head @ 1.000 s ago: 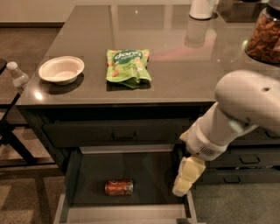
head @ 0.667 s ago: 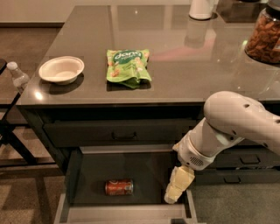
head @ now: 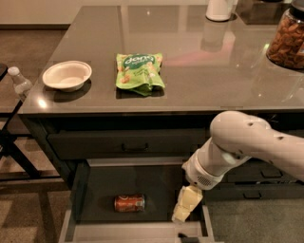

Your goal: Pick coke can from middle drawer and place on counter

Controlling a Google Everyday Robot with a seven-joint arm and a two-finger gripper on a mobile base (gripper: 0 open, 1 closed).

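Observation:
The coke can point(head: 129, 202) lies on its side on the dark floor of the open middle drawer point(head: 76, 190), left of centre. My gripper point(head: 183, 213) hangs down inside the drawer at its right side, to the right of the can and apart from it. The white arm reaches in from the right. The counter point(head: 190, 71) is the glossy grey-brown slab above the drawer.
A green snack bag point(head: 139, 71) and a white bowl point(head: 67, 75) sit on the counter's front left. A jar of nuts point(head: 287, 40) and a white container point(head: 219, 9) stand at the back right. A shut drawer front with a handle point(head: 128, 144) is above the open drawer. A water bottle point(head: 20, 81) stands at left.
The arm has swung left and down, carrying my gripper lower into the drawer and closer to the can. The can has not moved.

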